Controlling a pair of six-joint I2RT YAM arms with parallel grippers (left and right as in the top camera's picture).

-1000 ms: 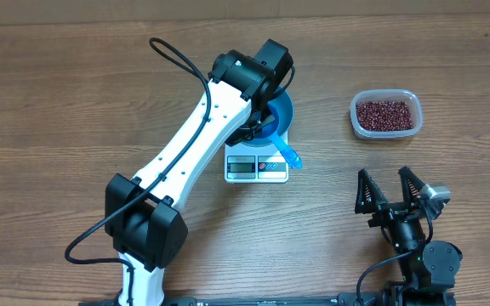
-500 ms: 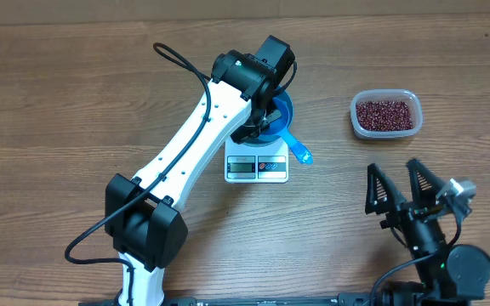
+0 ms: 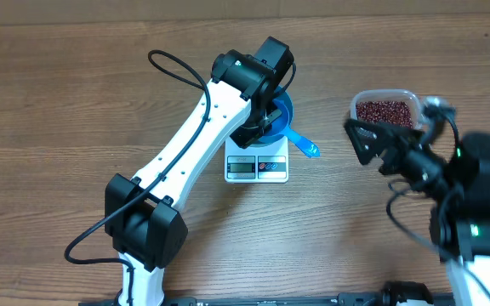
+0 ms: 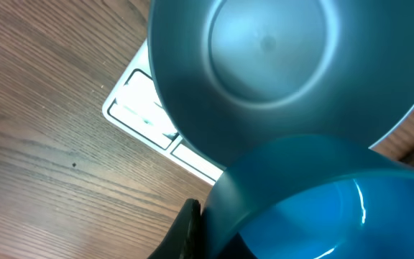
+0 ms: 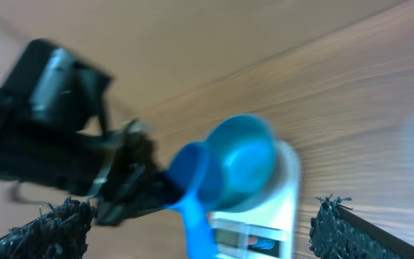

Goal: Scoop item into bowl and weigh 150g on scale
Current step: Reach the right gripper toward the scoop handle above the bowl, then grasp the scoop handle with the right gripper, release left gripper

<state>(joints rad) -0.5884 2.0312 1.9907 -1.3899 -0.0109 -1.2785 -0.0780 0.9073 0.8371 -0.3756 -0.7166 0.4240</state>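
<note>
1. Wooden table (image 3: 58, 102): my left gripper (image 3: 264, 126) pinches the blue scoop (image 3: 300, 146).
2. I see the bowl (image 3: 282, 109) sitting on the scale (image 3: 256, 167).
3. My right gripper (image 3: 361, 143), jaws spread, hovers beside the tub (image 3: 412, 102) of beans (image 3: 385, 110).
</note>
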